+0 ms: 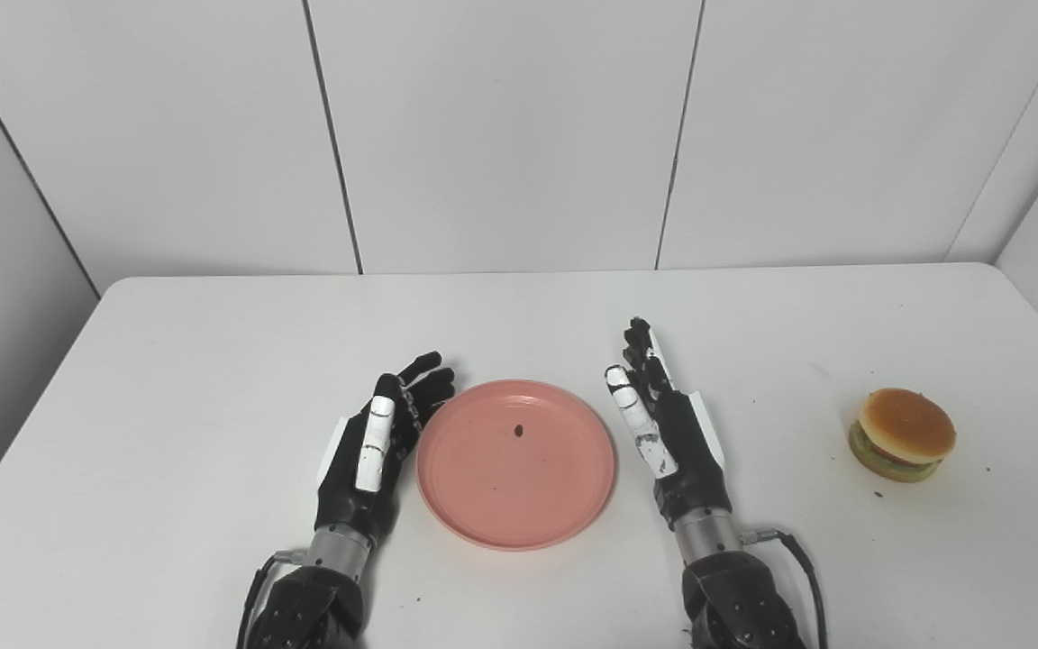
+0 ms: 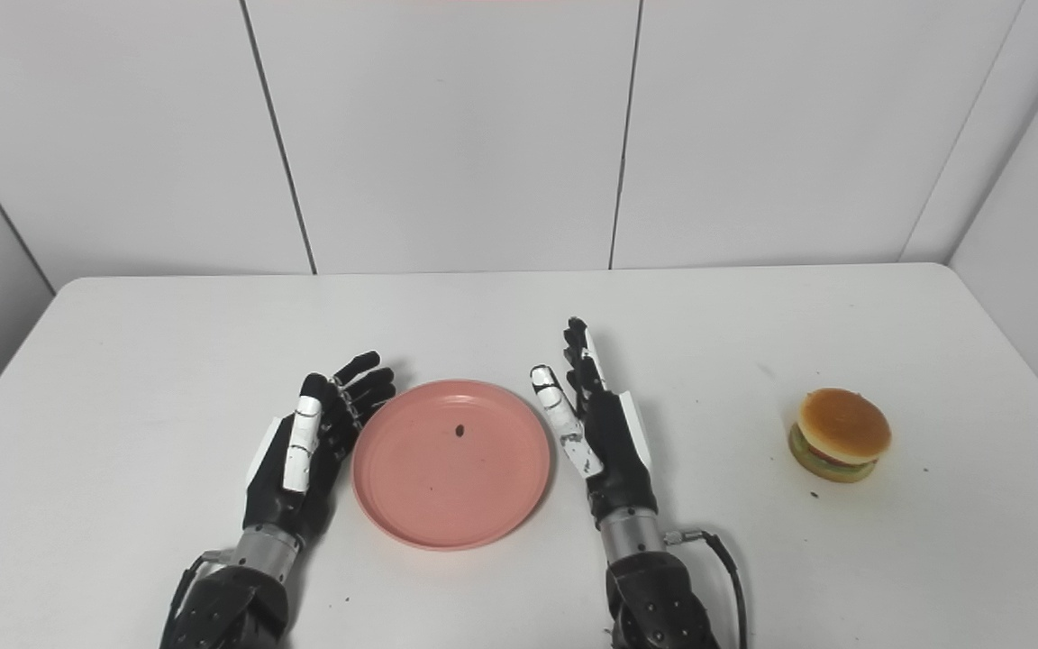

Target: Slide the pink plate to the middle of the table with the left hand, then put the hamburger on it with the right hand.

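A white table [image 1: 213, 361] with rounded far corners is set against grey-white panelled walls [image 1: 501, 135] divided by dark vertical seams. A pink plate [image 1: 516, 464], round and shallow, is laid flat near the middle of the table's width, toward the near edge; a small dark speck [image 1: 518, 431] is seen on its inner surface, and nothing else is carried on it. The left hand [image 1: 373, 451], black with white panels, is placed just beside the plate's left rim, palm turned toward the plate, fingers [image 1: 424, 383] extended and slightly spread, nothing held; whether the rim is actually touched cannot be told. The right hand [image 1: 663, 424] is placed just beside the plate's right rim, held edge-on with fingers straight and pointed toward the far wall, likewise holding nothing, a narrow strip of table being visible between it and the plate. A cable [image 1: 798, 559] is looped from the right wrist. The hamburger [image 1: 902, 434], with a tan bun over green and red layers, is stood upright on the table well to the right of the right hand, apart from the plate. Small dark crumbs [image 1: 879, 494] are scattered on the tabletop near the hamburger.
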You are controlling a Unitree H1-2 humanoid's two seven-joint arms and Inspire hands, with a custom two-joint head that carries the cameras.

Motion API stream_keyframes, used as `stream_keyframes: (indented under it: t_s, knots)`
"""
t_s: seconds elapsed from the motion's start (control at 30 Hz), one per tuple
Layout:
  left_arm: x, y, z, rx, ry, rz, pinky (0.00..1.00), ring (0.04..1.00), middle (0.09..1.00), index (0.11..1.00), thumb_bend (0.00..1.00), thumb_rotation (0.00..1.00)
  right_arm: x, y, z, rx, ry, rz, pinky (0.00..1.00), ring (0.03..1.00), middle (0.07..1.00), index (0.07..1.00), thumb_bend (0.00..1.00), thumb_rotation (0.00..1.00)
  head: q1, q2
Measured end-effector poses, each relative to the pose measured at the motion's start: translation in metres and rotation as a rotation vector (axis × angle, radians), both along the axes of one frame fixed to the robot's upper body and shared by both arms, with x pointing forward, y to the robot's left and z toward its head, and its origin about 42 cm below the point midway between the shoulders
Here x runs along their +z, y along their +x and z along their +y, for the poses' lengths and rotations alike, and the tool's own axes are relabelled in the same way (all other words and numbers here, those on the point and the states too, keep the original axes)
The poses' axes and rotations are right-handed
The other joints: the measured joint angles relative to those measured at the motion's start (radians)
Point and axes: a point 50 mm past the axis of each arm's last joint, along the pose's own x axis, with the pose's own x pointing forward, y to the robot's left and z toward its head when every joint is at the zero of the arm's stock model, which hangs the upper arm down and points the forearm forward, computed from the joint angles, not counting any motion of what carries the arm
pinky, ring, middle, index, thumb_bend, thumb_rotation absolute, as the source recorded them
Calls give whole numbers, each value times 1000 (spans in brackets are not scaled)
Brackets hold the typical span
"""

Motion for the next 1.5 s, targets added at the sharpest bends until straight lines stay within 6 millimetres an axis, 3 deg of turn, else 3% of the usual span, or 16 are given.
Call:
stream_keyframes:
  t_s: [0.3,0.4,0.5,0.67,0.83,1.03,1.27,1.5]
  knots:
    - [0,1,1,-5,1,1,832,819,796,776,714,958,3,4,-6,-10,-20,-10,1000,993,978,990,672,876,0,3]
    - [0,1,0,-5,-1,0,835,821,798,778,712,960,10,7,-14,-27,-66,-40,982,976,967,979,629,814,3,5]
    - [1,1,1,-3,-2,0,833,818,798,779,706,971,21,7,-25,-67,-117,-84,949,977,967,974,600,782,-3,6]
    - [1,1,1,-2,-2,1,839,823,801,787,692,988,56,11,-52,-133,-269,-153,933,962,957,966,598,830,-8,9]
    - [1,1,3,0,-10,1,863,840,815,807,669,1000,84,13,-89,-208,-405,-169,851,900,901,917,652,729,-20,9]
    - [1,1,9,-17,-6,1,880,855,829,824,667,1000,91,12,-112,-257,-552,-135,877,928,938,928,692,626,-55,3]
    - [1,2,13,-6,-9,1,905,873,847,842,644,1000,100,10,-136,-317,-712,-87,795,871,893,882,743,496,-86,-2]
    - [2,5,24,-4,-42,6,926,894,866,859,654,1000,109,8,-156,-389,-859,-26,717,840,883,853,753,381,-161,-14]
